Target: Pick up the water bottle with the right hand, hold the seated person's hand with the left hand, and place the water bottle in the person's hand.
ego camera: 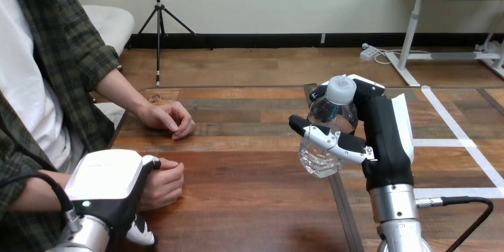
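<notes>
My right hand (380, 139) is shut on a clear water bottle (330, 122) with a white cap, holding it upright and slightly tilted above the table's middle right. The thumb crosses the bottle's front and its fingers wrap behind. At the lower left my left hand (110, 183) lies over the person's lower hand (163, 185), which is a loose fist on the table. One finger curls over that fist's top and the thumb shows beneath it. The person's other hand (169, 118) rests loosely closed on the table farther back, apart from both my hands.
The wooden table (249, 192) has a dark seam (343, 210) running front to back under the bottle. White tape lines (457, 139) mark the surface at the right. The person sits at the left edge.
</notes>
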Robot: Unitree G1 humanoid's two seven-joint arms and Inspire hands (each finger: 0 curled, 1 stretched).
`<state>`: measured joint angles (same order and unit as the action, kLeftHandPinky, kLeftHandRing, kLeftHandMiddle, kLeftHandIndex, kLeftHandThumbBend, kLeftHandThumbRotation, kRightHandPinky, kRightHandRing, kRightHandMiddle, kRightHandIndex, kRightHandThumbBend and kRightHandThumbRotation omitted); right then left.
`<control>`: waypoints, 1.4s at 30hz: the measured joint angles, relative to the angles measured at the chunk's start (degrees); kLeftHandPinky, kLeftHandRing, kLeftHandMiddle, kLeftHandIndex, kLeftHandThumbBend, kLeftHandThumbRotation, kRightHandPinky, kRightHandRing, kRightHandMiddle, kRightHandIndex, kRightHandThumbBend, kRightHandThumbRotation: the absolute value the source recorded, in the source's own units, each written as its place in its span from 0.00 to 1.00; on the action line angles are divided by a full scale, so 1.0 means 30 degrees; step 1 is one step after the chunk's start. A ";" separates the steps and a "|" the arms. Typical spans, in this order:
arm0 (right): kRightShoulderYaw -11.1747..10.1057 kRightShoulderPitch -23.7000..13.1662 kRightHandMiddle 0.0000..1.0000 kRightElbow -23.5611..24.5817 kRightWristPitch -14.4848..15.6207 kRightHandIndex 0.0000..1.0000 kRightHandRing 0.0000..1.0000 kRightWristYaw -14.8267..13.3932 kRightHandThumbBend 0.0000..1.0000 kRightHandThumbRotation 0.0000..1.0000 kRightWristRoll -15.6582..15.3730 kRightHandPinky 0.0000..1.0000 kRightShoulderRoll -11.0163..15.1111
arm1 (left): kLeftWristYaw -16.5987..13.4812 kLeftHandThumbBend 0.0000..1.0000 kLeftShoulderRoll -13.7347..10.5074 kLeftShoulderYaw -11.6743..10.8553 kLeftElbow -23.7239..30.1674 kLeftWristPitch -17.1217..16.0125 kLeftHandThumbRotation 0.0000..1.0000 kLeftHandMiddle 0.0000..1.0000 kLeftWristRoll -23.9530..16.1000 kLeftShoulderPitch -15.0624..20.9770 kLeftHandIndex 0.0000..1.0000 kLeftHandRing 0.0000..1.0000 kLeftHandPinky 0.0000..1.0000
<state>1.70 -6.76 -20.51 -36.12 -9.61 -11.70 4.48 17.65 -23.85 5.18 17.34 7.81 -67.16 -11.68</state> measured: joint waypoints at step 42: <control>-0.0043 -0.0002 0.42 -0.0002 0.0000 0.42 0.39 0.0218 0.68 0.00 0.0083 0.36 0.0047 | -1.0299 0.87 0.0000 0.0195 -0.2149 -0.2793 0.00 0.84 0.2795 -0.0447 0.83 0.81 0.76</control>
<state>1.57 -6.77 -20.52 -36.12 -8.95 -11.45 4.62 -13.25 -23.85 5.76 10.90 -0.57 -58.77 -13.02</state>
